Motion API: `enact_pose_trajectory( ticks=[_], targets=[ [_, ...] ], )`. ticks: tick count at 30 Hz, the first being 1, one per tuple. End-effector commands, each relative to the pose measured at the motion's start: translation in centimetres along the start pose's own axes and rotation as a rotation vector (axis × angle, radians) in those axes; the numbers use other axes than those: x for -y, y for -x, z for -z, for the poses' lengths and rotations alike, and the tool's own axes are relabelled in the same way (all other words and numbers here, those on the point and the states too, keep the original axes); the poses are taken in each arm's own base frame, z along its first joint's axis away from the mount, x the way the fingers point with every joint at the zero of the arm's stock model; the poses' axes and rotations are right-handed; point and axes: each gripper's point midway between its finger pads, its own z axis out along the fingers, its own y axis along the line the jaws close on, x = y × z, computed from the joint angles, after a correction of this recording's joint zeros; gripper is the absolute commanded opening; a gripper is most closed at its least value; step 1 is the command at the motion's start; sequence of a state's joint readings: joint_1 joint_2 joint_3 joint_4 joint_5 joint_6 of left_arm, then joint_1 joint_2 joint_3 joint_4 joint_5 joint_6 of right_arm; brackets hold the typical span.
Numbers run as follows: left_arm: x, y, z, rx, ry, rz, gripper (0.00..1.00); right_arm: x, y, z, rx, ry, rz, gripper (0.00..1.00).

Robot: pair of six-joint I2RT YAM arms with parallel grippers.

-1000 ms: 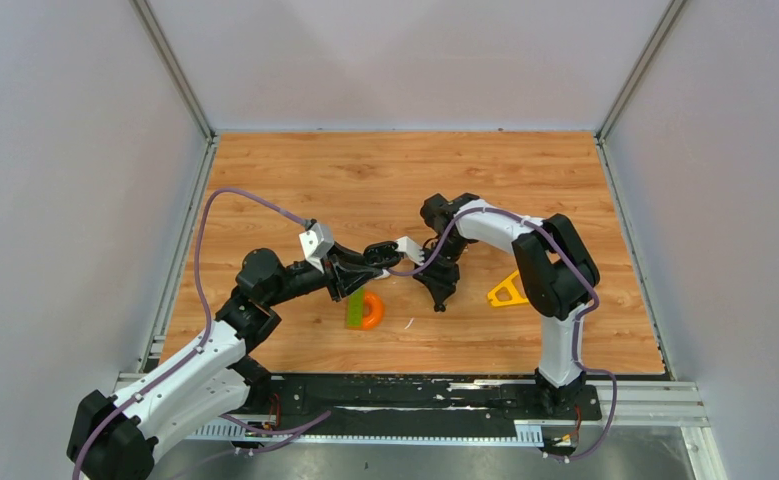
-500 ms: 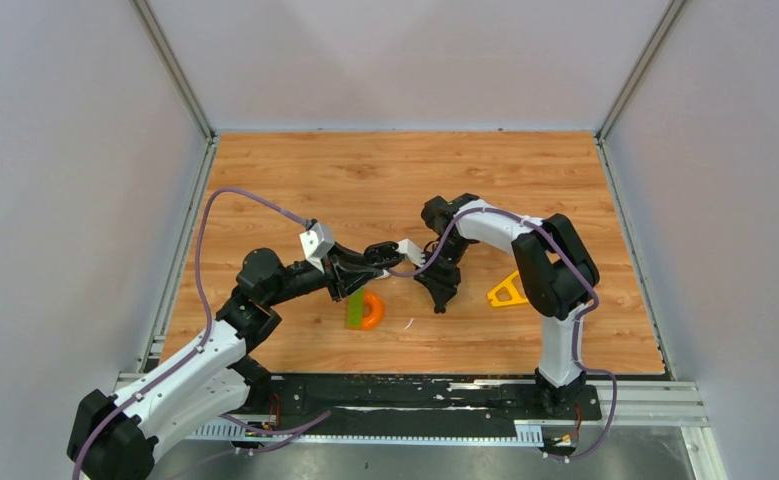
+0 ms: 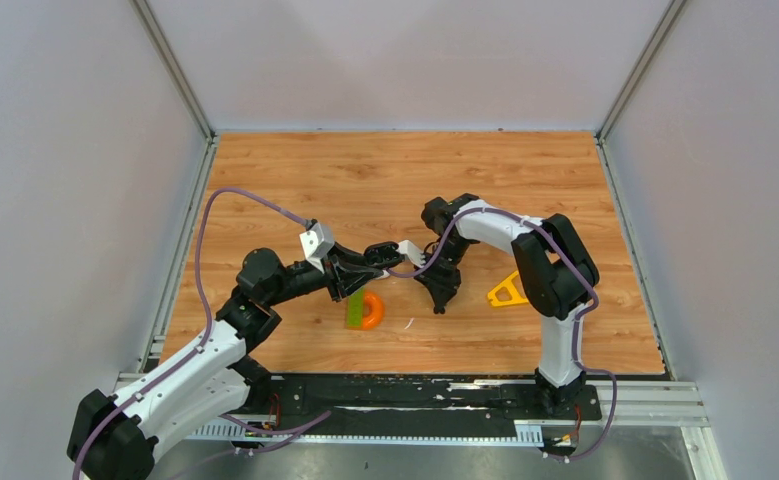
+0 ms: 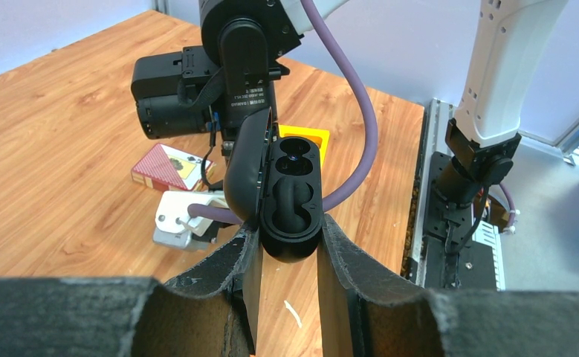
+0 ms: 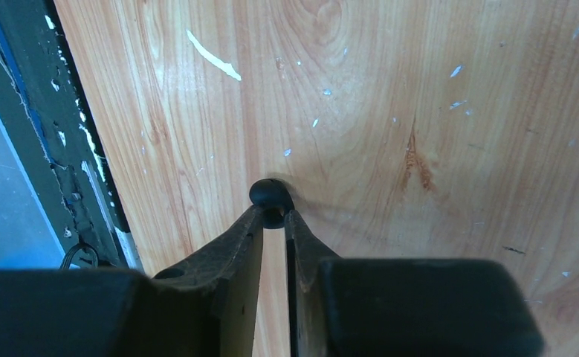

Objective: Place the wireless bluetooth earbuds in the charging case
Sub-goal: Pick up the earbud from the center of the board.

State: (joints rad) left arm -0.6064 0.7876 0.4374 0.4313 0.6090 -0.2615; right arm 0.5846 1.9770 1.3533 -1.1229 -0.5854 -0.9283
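Note:
My left gripper (image 4: 289, 234) is shut on the lower end of a black charging case (image 4: 293, 186), held above the table with its lid (image 4: 247, 167) open. Its moulded cavities are dark, and I cannot tell whether anything sits in them. In the top view the case (image 3: 383, 255) hangs mid-table, just left of my right arm. My right gripper (image 5: 273, 216) points down at the table, shut on a small black knobby earbud (image 5: 267, 193) close to the wood. It also shows in the top view (image 3: 438, 298).
A thin white sliver (image 5: 213, 56) lies on the wood near the black front rail (image 5: 41, 111). An orange and green object (image 3: 363, 310) sits below the left gripper. A yellow triangular piece (image 3: 505, 290) lies right of the right gripper. A red box (image 4: 169, 167) lies behind the case.

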Motion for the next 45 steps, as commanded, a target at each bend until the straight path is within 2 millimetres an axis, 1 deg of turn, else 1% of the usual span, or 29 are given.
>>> enact_pose_trajectory(
  ticks=[1, 4, 6, 7, 11, 16, 24, 35, 43, 45],
  targets=[
    [0.5, 1.9, -0.2, 0.039, -0.021, -0.032, 0.02, -0.4, 1.5, 1.0, 0.066, 0.024, 0.026, 0.17],
    [0.5, 2.0, -0.1, 0.039, -0.02, -0.033, 0.01, 0.1, 1.9, 2.2, 0.087, -0.002, 0.027, 0.13],
    [0.5, 2.0, -0.2, 0.039, -0.021, -0.033, 0.01, 0.6, 1.8, 2.4, 0.082, -0.03, 0.03, 0.13],
    [0.5, 2.0, -0.1, 0.04, -0.02, -0.033, 0.01, 0.9, 1.7, 2.3, 0.079, -0.045, 0.032, 0.14],
    [0.5, 2.0, -0.1, 0.039, -0.02, -0.036, 0.01, 1.3, 1.1, 1.4, 0.071, -0.055, 0.015, 0.24],
    [0.5, 1.9, -0.1, 0.038, -0.016, -0.036, 0.01, 1.6, 1.0, 0.6, 0.075, -0.042, -0.006, 0.27],
    [0.5, 2.0, -0.1, 0.039, -0.016, -0.036, 0.01, 1.1, 0.5, 0.0, 0.07, -0.015, -0.01, 0.32],
    [0.5, 1.9, -0.2, 0.036, -0.018, -0.033, 0.01, -0.1, 0.3, -0.7, 0.076, 0.006, -0.006, 0.33],
    [0.4, 1.9, -0.1, 0.037, -0.018, -0.034, 0.01, -0.2, 0.5, -0.7, 0.075, 0.005, -0.007, 0.33],
    [0.5, 1.9, -0.1, 0.037, -0.019, -0.034, 0.01, -0.4, 0.6, -0.3, 0.072, 0.005, -0.003, 0.33]
  ],
)
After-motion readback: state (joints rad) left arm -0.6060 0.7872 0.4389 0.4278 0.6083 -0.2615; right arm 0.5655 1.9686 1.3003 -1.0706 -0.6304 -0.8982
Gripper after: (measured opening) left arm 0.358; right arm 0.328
